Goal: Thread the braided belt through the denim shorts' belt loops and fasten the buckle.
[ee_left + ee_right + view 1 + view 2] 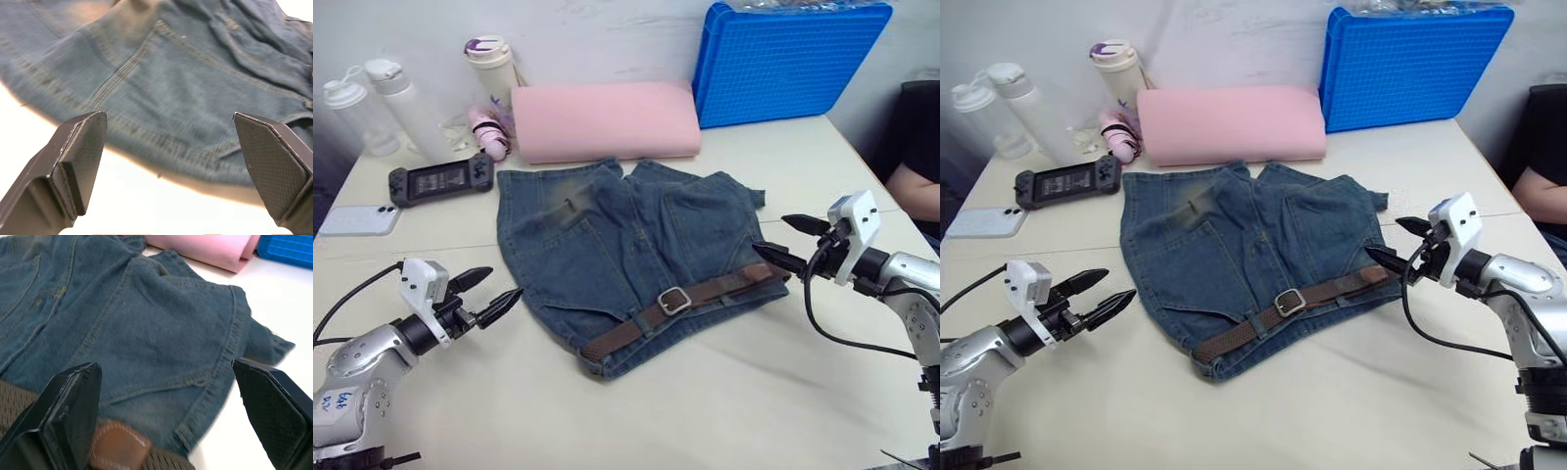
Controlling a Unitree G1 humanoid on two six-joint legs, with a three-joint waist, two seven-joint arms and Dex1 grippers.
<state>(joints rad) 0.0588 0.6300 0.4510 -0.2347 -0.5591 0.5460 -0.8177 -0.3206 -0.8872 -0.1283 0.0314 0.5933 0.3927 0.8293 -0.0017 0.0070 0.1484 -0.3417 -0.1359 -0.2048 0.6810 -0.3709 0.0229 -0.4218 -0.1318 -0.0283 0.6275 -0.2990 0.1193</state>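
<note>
Braided belt [690, 297] lies along the waistband of the denim shorts [626, 250], running from the end near my left side to the end by my right pincer. Buckle [674, 301] sits mid-waistband and looks closed over the strap, so I judge the threading and fastening done or nearly so. Belt loops are hard to pick out; one seems to cross the strap just beside the buckle, can't confirm the others. In my right wrist view a tan leather tab [117, 446] on the strap shows just beside the dark weave.

Shorts lie flat mid-table [724, 392], waistband toward me, probably so both pincers reach it from either end.

My left pincer [489, 294] hovers just off the shorts' side hem, fingers spread wide, holding nothing. My right pincer [781, 242] is at the belt's right end, also spread wide, empty, tips near the strap but I can't tell if touching.

Containers: blue plastic crate [783, 59] at the far edge, contents not readable. White bottles [372, 103] and a lidded tumbler [492, 64] far left, contents unclear. Pink foam roll [602, 119] behind the shorts; handheld game console [440, 179] and phone [357, 219] at left.
</note>
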